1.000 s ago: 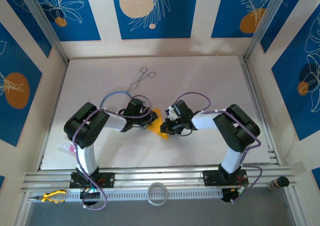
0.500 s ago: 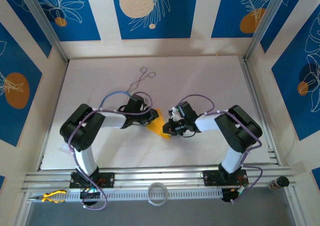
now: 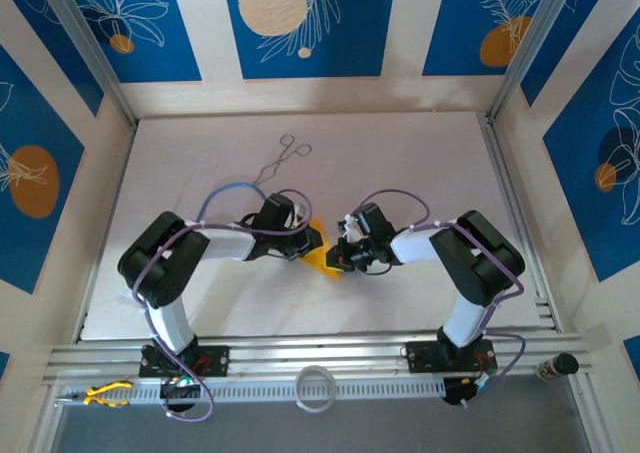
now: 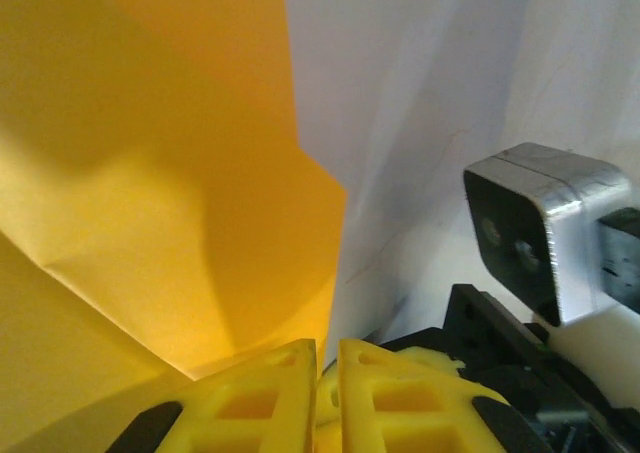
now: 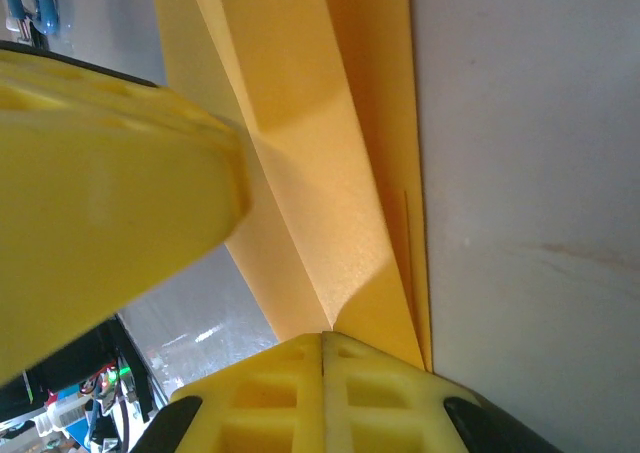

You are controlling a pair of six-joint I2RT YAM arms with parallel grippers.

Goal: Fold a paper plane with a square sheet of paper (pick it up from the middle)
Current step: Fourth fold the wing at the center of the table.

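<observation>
Here, paper plane (image 4: 180, 223) in right gripper (image 5: 322, 373)

The top camera looks down from behind on the whole table (image 3: 400, 153); both wrist cameras see, very close, the same paper (image 3: 322, 263).

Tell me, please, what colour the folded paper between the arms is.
Plain orange-yellow; the thin folded paper shows best in the left wrist view.

The flat white table (image 3: 420, 173) carries a thin pair of metal scissor-handled forceps (image 3: 282, 160) toward 11 o'clock, well apart from the folded orange-yellow paper sheet (image 3: 322, 263) just 6 o'clock of its centre.
</observation>
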